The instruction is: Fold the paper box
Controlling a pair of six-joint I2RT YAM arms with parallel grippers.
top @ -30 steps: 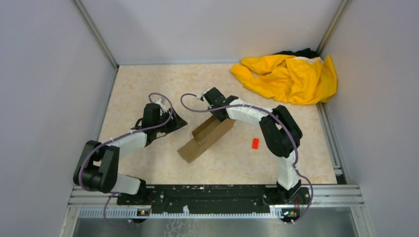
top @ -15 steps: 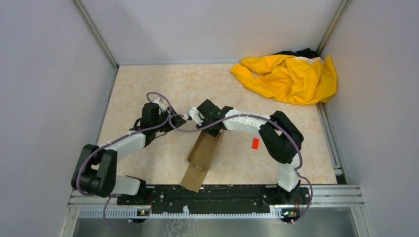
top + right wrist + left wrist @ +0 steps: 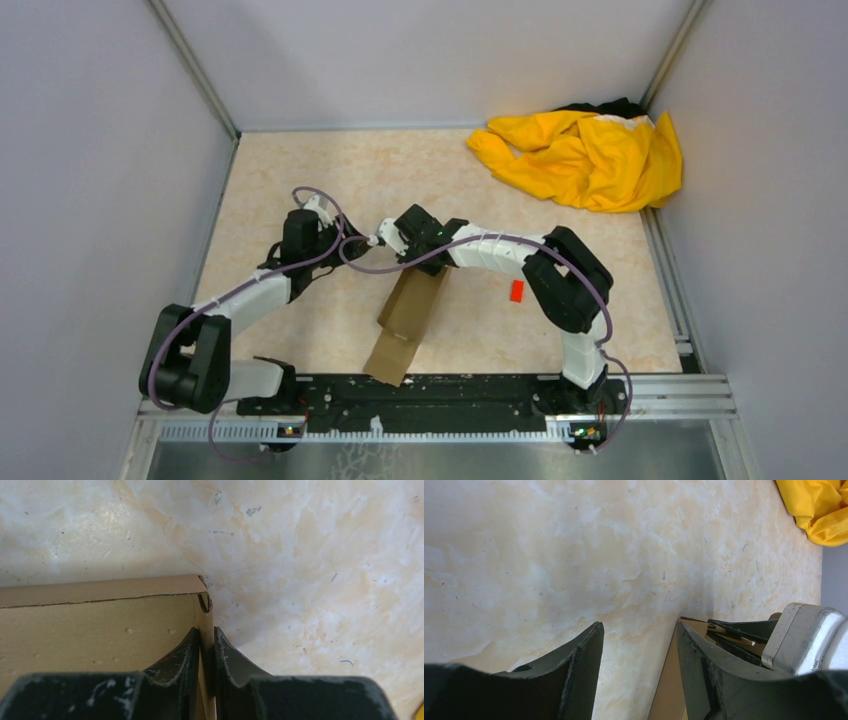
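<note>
On the left of the table (image 3: 300, 170), the left gripper (image 3: 639, 672) hangs low over bare marbled surface, its jaws apart with nothing between them. Just to its right lies the paper box (image 3: 408, 320), a partly formed brown carton. It runs from mid-table down to the black rail at the near edge, where its end flap rests. The right gripper (image 3: 206, 647) is clamped on a thin upright wall at the box's far corner. Further right sits a small red block (image 3: 517, 291), and a yellow cloth (image 3: 585, 155) is heaped in the far right corner.
</note>
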